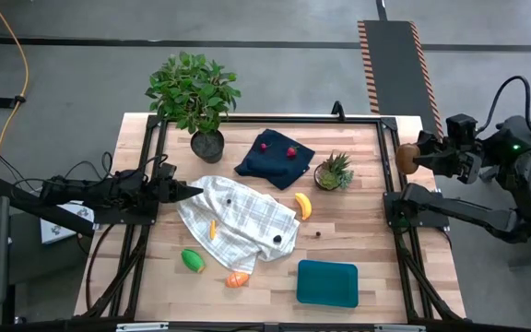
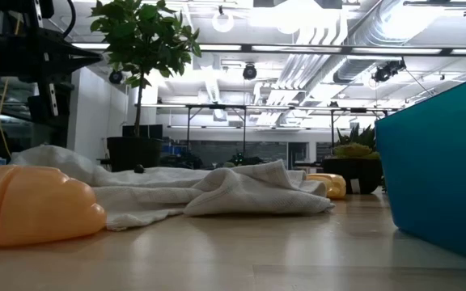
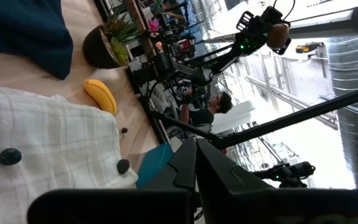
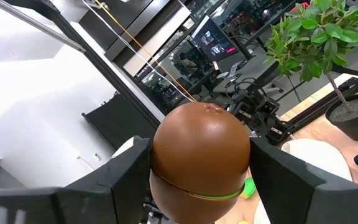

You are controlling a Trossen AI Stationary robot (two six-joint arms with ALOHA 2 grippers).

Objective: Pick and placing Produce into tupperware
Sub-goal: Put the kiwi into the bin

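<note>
The round brown toy fruit (image 4: 201,158), smooth and glossy with a thin green seam around it, sits clamped between the two dark fingers of the right tool (image 1: 411,157), which grasps it up in the air at the table's right edge, well apart from the shallow teal-blue rectangular plastic container (image 1: 327,283) lying near the front edge of the wooden table (image 1: 376,221). The step in hand looks like the carry: the fruit is lifted and not yet over the container. The next move calls for swinging the right arm inward and forward until the fruit hangs above the container, lowering it, then letting go. Other produce lies loose on the table: a small yellow toy banana (image 1: 303,206) just beside the white checked cloth (image 1: 242,219), a green piece (image 1: 193,260) and an orange piece (image 1: 237,278) near the cloth's front edge, another orange piece (image 1: 213,229) on the cloth, and two red berries (image 1: 277,148) on the dark navy cloth (image 1: 275,159). The left tool (image 1: 188,192) is clenched on nothing and rests at the white cloth's left edge, waiting.
</note>
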